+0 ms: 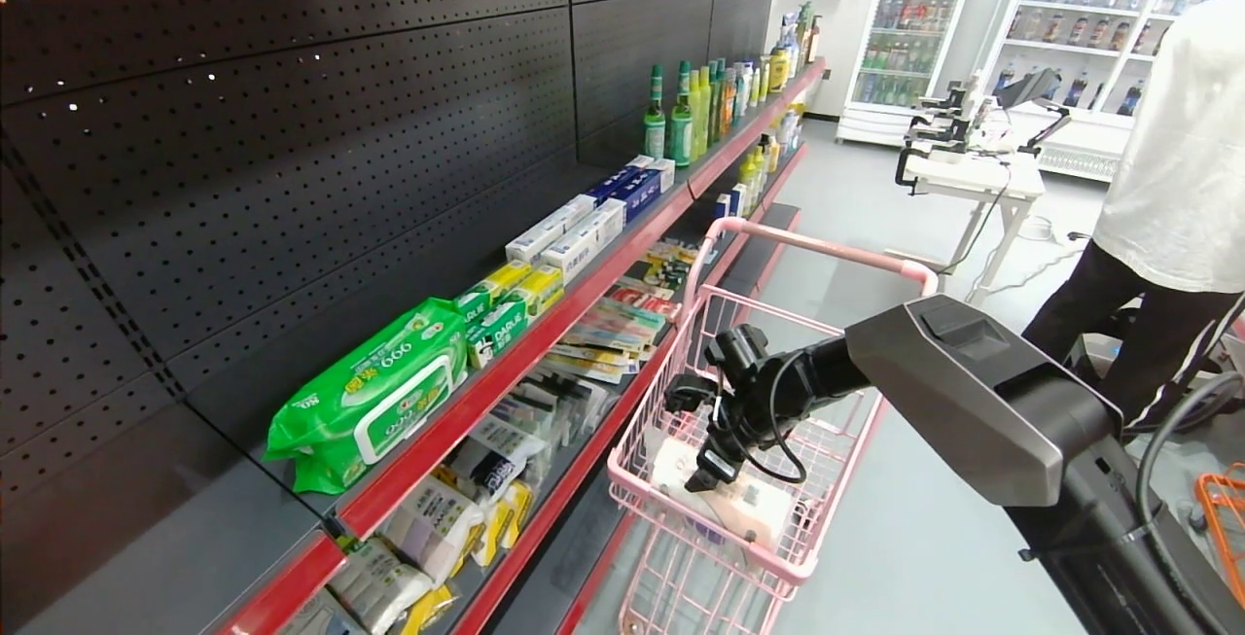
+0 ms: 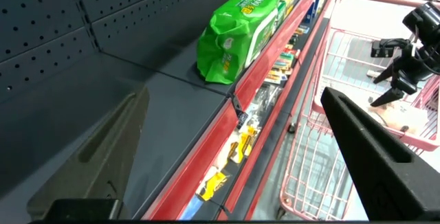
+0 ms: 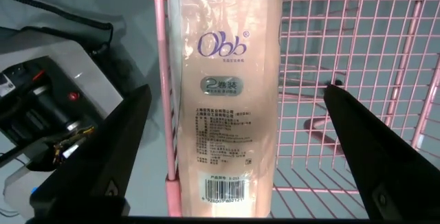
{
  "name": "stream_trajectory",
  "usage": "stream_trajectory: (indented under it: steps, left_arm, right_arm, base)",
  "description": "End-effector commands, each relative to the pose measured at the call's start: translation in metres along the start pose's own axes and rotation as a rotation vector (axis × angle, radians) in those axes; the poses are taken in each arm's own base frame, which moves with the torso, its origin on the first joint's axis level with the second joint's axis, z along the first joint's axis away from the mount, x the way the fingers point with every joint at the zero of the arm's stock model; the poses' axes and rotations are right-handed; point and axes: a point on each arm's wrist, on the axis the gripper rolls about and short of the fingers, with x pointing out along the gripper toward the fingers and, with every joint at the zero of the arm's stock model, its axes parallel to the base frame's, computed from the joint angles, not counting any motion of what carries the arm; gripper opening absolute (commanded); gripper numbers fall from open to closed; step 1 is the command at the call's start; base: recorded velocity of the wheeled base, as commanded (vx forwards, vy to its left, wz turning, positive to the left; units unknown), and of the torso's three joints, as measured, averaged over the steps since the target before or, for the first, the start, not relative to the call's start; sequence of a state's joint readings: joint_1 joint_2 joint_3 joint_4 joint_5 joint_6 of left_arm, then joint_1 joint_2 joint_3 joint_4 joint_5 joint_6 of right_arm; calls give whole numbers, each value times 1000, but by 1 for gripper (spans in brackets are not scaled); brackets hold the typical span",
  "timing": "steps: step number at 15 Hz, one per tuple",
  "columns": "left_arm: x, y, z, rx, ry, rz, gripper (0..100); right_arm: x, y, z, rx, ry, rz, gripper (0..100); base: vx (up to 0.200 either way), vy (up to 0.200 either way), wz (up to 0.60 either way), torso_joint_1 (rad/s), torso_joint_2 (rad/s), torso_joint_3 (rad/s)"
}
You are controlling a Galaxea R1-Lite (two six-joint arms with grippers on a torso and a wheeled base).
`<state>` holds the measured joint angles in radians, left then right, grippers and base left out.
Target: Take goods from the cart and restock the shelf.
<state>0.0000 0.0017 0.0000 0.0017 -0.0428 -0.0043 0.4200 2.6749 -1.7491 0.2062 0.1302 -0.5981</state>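
Shelf: a long black shelf (image 1: 146, 557) with a perforated back panel and red front edges is seen beside the cart; a bare stretch of dark deck lies at its near end.
Goods on the deck: a green soft pack of wet wipes (image 1: 370, 397) is laid flat near the deck's front edge, its long axis along the shelf's length. Small green-and-yellow boxes (image 1: 511, 299), white and blue toothpaste boxes (image 1: 584, 231) and green bottles (image 1: 681, 115) are lined up farther along the same deck.
Lower deck: pale and yellow packets (image 1: 457, 509) are stacked below.
Cart: a pink wire shopping cart (image 1: 807, 246) is parked just beside the shelf's front edge, its handle at the far end.
Background: glass-door drink coolers (image 1: 905, 22) and a white table (image 1: 973, 178) are seen well beyond the cart.
In the way: a thick pink bar of the cart (image 3: 159, 80) runs along one long side of the pack, between it and one claw finger.
Pack position: a pale peach, plastic-wrapped oblong pack of paper rolls (image 1: 754, 511) is found inside the cart's basket, at the end opposite the handle.
Pack axis: the pack is laid flat, its long axis along that end wall and crosswise to the line joining the claw's fingers.
Right claw: the right gripper (image 1: 708, 472) is held low in the basket over the pack, released, with a finger to either side and apart from it.
Left claw: the left gripper (image 2: 237, 159) is released, fingers wide apart, above the front edge of the bare deck, with the wipes farther along.
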Motion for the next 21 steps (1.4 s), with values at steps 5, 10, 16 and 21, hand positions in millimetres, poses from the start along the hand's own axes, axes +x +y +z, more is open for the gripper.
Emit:
stream_trajectory:
  steps: [5, 10, 16, 21]
  left_arm:
    - [0, 0, 0, 0, 0, 0, 100]
    - [0, 0, 0, 0, 0, 0, 100]
    - [0, 0, 0, 0, 0, 0, 100]
    - [0, 0, 0, 0, 0, 0, 100]
  right_arm:
    - [0, 0, 1, -2, 2, -8, 100]
    - [1, 0, 0, -7, 2, -8, 100]
    - [1, -1, 1, -9, -1, -6, 100]
    - [1, 0, 1, -8, 0, -5, 100]
  base:
    - [0, 0, 0, -65, 136, 81]
    - [0, 0, 0, -23, 60, 32]
    - [0, 0, 0, -64, 144, 78]
    - [0, 0, 0, -39, 73, 45]
